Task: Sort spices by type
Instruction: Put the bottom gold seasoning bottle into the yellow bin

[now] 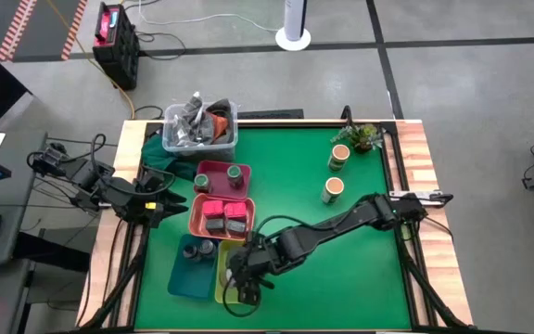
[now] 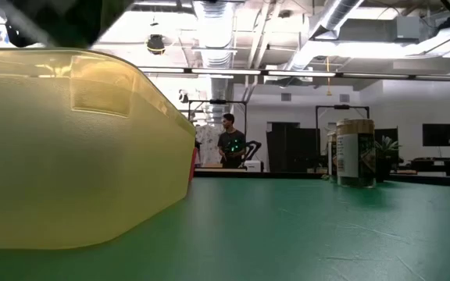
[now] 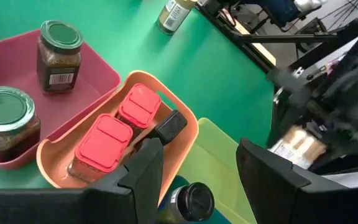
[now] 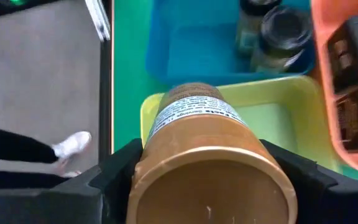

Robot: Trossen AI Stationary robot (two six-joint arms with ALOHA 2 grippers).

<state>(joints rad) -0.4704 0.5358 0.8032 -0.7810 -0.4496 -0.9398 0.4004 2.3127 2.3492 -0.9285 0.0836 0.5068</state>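
While the right arm reaches across the mat to the near-left trays, the items stand as follows.

Right gripper (image 1: 246, 283): over the yellow tray (image 1: 222, 278), fingers clamped on a tan-top jar (image 4: 207, 158); in the right wrist view the jar lies between the two dark fingers, its label toward the tray.

Left gripper (image 1: 163, 206): at the left edge of the mat, just beside the salmon tray (image 1: 196, 219); fingers (image 3: 143, 174) part open, holding nothing.

Pink tray (image 1: 203, 170): far of the salmon tray; holds two dark jars with green lids (image 3: 58, 47), upright and apart.

Salmon tray, contents: two red-lidded boxes (image 3: 103, 140) side by side, with two dark boxes beside them.

Teal tray (image 1: 183, 276): near-left, touching the yellow tray; holds black-lidded jars (image 1: 200, 249) at its far end.

Yellow tray, low view: its wall fills the left of the picture, close to the camera.

Loose jars (image 1: 333, 189): two tan-top jars stand upright on the mat, right of centre and toward the far side, well apart from the trays.

Plant (image 1: 363, 136): far right corner, just beside the farther loose jar.

Grey bin (image 1: 170, 141): far left, filled with crumpled packets.

Person (image 2: 230, 143): standing in the room beyond the table, low view.
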